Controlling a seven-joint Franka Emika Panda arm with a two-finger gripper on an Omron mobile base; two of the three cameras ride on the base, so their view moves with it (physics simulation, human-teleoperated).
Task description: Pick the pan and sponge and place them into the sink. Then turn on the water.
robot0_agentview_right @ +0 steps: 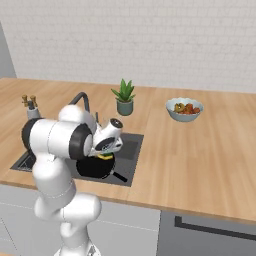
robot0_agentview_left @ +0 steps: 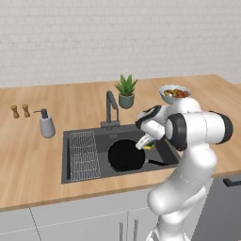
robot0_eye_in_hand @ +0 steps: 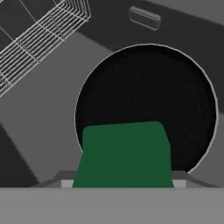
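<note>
Left base view, going left to right: two small wooden shakers [robot0_agentview_left: 20, 111] at far left of the light wood counter [robot0_agentview_left: 33, 155], then a grey soap dispenser [robot0_agentview_left: 46, 124] just beside the sink's back-left corner. The dark grey sink [robot0_agentview_left: 160, 146] is recessed in the counter; wire rack [robot0_agentview_left: 84, 155] lies in its left part. Dark faucet [robot0_agentview_left: 111, 111] stands at the back rim, spout bent toward the basin. The black pan [robot0_agentview_left: 125, 155] sits flat on the sink floor right of the rack, handle pointing right. Potted plant [robot0_agentview_left: 126, 91] behind the faucet, a bowl of food [robot0_agentview_left: 174, 93] further right on the counter.

The gripper [robot0_agentview_left: 145, 143] hangs over the pan's right rim, inside the sink outline. The sponge [robot0_agentview_left: 149, 146] shows as a yellow-green bit right at the fingers.

Right base view: same setup, gripper [robot0_agentview_right: 106, 154] above pan [robot0_agentview_right: 95, 167], sponge [robot0_agentview_right: 105, 156] under the hand, sink [robot0_agentview_right: 129, 150] visible to the right of the arm.

Hand view: rack [robot0_eye_in_hand: 39, 39] upper left, pan [robot0_eye_in_hand: 148, 96] centre, sponge's green top [robot0_eye_in_hand: 124, 153] close up at the bottom between the fingers. Jaws stand partly apart, about sponge width, closed onto the sponge and holding it above the pan.
</note>
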